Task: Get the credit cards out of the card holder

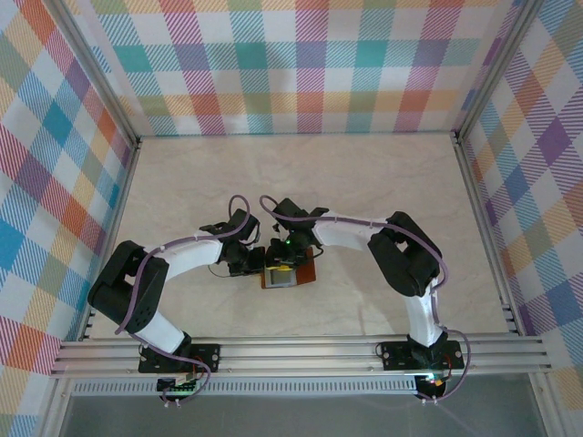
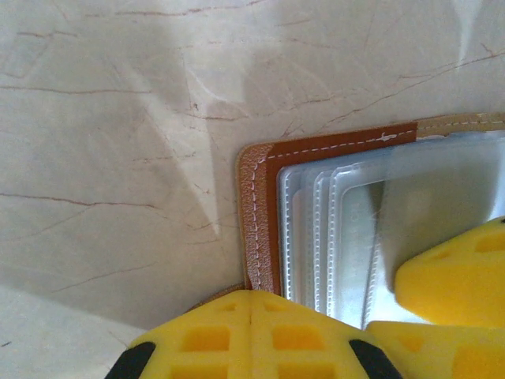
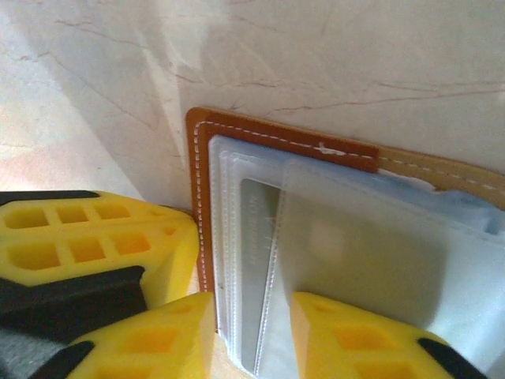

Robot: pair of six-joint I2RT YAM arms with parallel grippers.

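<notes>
Brown holder (image 3: 201,197) open, cards (image 3: 256,237) blurred behind clear sleeves (image 3: 355,237); left tool (image 2: 251,304) pressed together, right tool (image 3: 252,316) spread astride them.

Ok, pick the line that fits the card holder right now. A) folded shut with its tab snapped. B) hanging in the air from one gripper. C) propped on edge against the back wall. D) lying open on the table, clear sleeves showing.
D: the card holder lies open on the table, its clear sleeves fanned out inside the brown leather edge.
</notes>
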